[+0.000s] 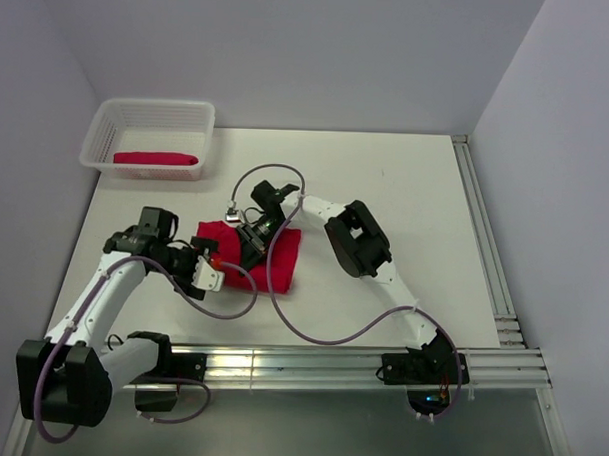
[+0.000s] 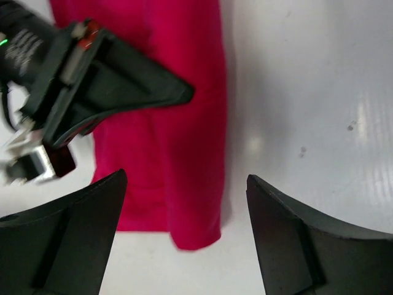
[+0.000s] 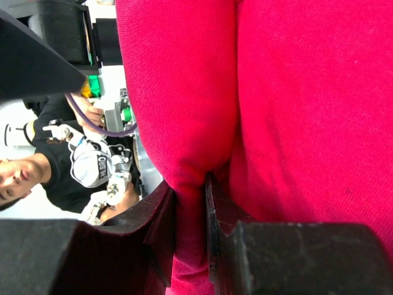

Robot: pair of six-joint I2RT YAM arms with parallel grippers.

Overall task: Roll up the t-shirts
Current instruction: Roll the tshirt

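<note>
One red t-shirt [image 1: 279, 262] lies partly folded on the white table, its long edge and a corner showing in the left wrist view [image 2: 178, 153]. My right gripper [image 1: 252, 233] sits at about its middle, shut on a pinched fold of the red cloth [image 3: 190, 184]. My left gripper [image 1: 210, 269] hovers at the shirt's left edge, open, with the shirt's corner below the gap and nothing held [image 2: 186, 178]. A second red t-shirt [image 1: 155, 159] lies rolled up inside the white basket [image 1: 106, 124].
The basket stands at the far left corner against the wall. A metal rail [image 1: 484, 244] runs along the table's right edge, and another rail [image 1: 310, 360] crosses the near edge by the arm bases. Purple cables [image 1: 311, 333] loop over the table near the shirt.
</note>
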